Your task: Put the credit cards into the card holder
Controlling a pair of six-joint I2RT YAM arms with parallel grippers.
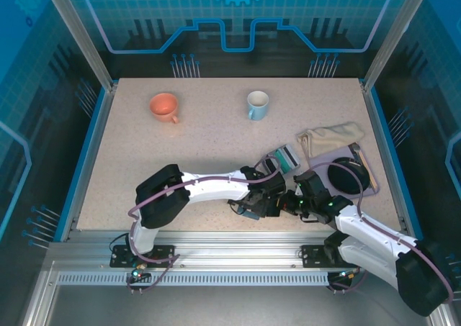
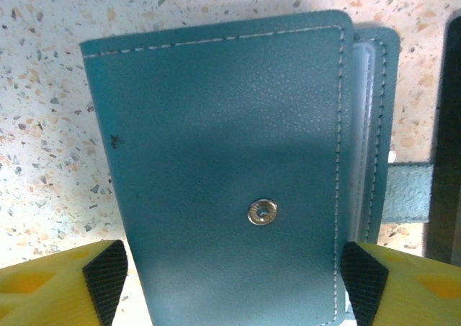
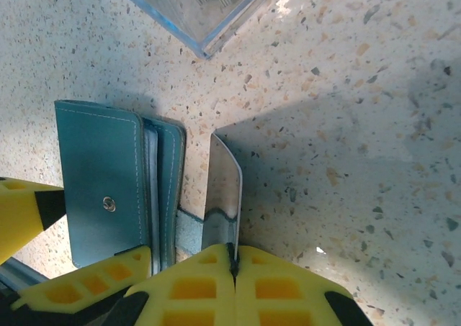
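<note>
Speckled table [image 1: 187, 160], a teal card holder braced on it, and one card poised alongside.

The card holder [image 2: 216, 146] lies snap-up at about five o'clock on the table. The left gripper [image 2: 234, 286] straddles it with jaws spread, likely to steady it, though pad contact is unclear. At the holder's three o'clock, the right gripper [image 3: 232, 252] is clenched on a black credit card [image 3: 225, 182] stood on edge, presumably aimed at a pocket. The pockets are hidden, the card's face is unreadable, and the slotted rack [image 3: 194, 16] is cut off at twelve o'clock.
</note>
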